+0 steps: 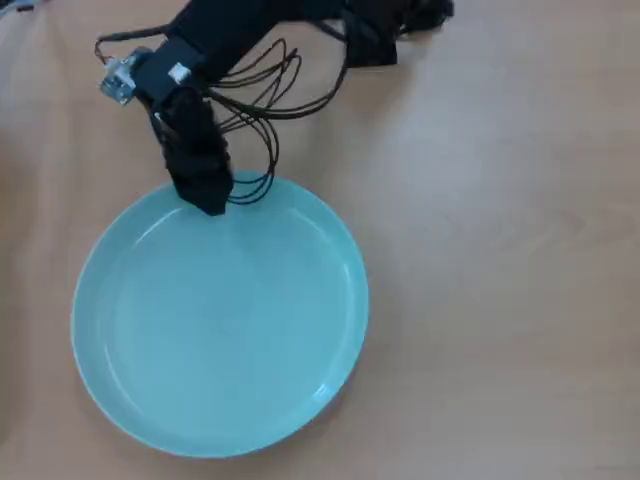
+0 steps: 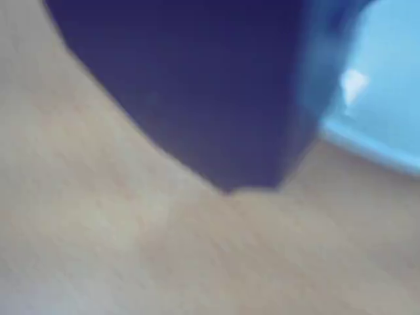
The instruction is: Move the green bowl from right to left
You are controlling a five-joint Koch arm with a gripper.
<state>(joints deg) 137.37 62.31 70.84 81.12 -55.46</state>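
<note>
The green bowl point(image 1: 220, 330) is a wide, shallow, pale mint dish lying flat on the wooden table, in the lower left of the overhead view. My black gripper point(image 1: 207, 200) reaches down from the top and its tip sits at the bowl's far rim. The wrist view is blurred. One dark jaw fills its upper middle, with its tip close to the table, and the bowl's rim point(image 2: 367, 147) shows just to the right. The gripper is part open, but only one tip shows, so I cannot tell whether the rim is gripped.
Bare light wooden table point(image 1: 500, 250) stretches to the right of the bowl. Loops of black cable point(image 1: 270, 100) hang from the arm above the bowl's far rim. The arm's base point(image 1: 400, 25) is at the top edge.
</note>
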